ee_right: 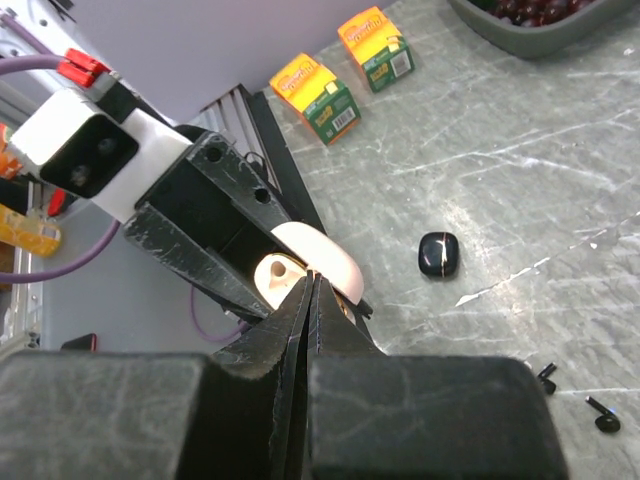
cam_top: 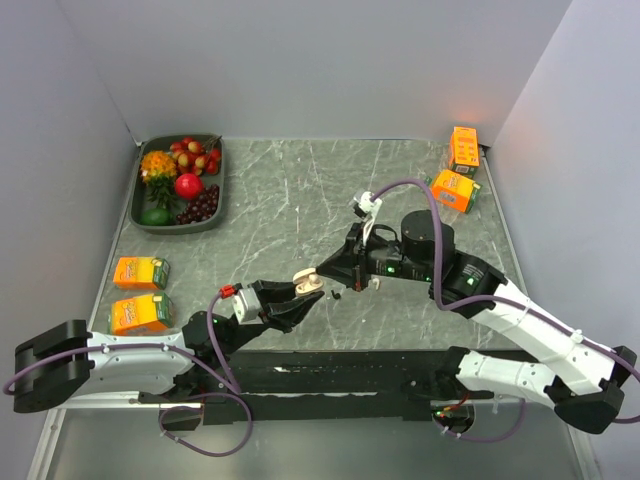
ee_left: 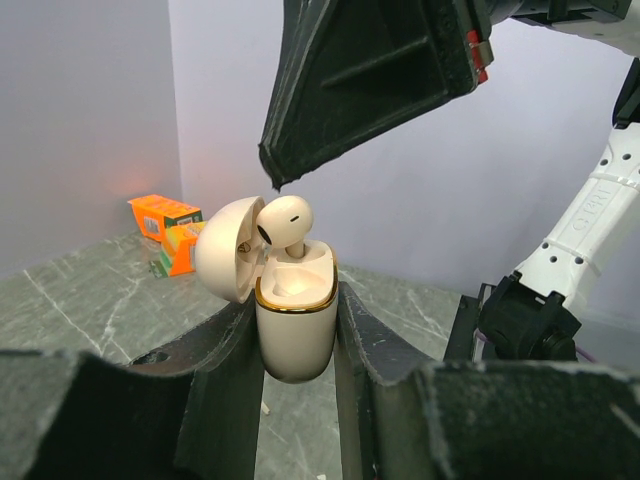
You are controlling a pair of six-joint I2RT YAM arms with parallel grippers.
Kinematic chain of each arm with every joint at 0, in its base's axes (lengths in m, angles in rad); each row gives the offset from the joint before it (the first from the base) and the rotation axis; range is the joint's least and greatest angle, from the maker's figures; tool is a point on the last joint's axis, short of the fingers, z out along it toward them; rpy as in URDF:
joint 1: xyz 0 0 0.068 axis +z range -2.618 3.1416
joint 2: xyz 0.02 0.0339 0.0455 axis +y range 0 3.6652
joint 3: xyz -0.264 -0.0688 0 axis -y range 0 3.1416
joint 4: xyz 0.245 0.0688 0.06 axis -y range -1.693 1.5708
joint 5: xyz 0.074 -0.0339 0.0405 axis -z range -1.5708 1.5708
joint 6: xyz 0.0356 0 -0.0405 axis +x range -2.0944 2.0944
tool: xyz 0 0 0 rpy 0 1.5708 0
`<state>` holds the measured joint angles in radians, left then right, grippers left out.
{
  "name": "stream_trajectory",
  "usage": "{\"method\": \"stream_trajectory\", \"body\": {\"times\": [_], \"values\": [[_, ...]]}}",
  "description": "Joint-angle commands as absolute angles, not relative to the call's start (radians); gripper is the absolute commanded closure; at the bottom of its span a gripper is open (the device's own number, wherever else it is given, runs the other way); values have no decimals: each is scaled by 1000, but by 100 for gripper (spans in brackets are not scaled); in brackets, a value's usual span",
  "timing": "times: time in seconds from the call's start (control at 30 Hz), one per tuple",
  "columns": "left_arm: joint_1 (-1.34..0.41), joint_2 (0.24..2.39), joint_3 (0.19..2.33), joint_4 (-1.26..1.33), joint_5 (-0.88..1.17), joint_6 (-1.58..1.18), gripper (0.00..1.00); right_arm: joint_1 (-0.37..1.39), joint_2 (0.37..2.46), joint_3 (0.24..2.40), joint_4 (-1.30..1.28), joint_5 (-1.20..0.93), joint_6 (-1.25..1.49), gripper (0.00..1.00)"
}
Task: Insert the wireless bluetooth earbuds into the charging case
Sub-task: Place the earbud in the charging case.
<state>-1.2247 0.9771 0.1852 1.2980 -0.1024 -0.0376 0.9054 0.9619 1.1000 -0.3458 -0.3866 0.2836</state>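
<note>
While the left tool clamps the cream charging case by its lower body, mouth up and lid thrown back, a cream earbud sits only half-seated in the well, its rounded head standing proud and leaning toward the lid. The case looks raised off the table. The right tool hangs directly over the bud with its jaws pressed flat together, gripping nothing I can see; whether its tip touches the bud I cannot tell. Down on the table, not far from a small black case, lie two tiny black earbuds, apart from each other and clear of both tools. To my eye all these pieces are light, hard, glossy plastic that would skid or flick away under a careless squeeze. I would pinch a bud gently across its stem, never on the domed head, and nudge it straight down along the well. The rounded case could twist between the fingers if pushed sideways.
</note>
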Motion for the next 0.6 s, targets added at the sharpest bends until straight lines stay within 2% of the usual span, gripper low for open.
{"method": "stream_trajectory", "body": {"times": [0.0,0.3,0.57], "values": [[-1226,960,184,1459,-91,-35,99,913,974,1140,-319,-411,268,100],[-1226,963,186,1459,-94,-28,99,920,976,1126,-319,-492,255,100],[-1226,968,190,1459,-94,-31,99,927,953,1109,-318,-439,258,100]]}}
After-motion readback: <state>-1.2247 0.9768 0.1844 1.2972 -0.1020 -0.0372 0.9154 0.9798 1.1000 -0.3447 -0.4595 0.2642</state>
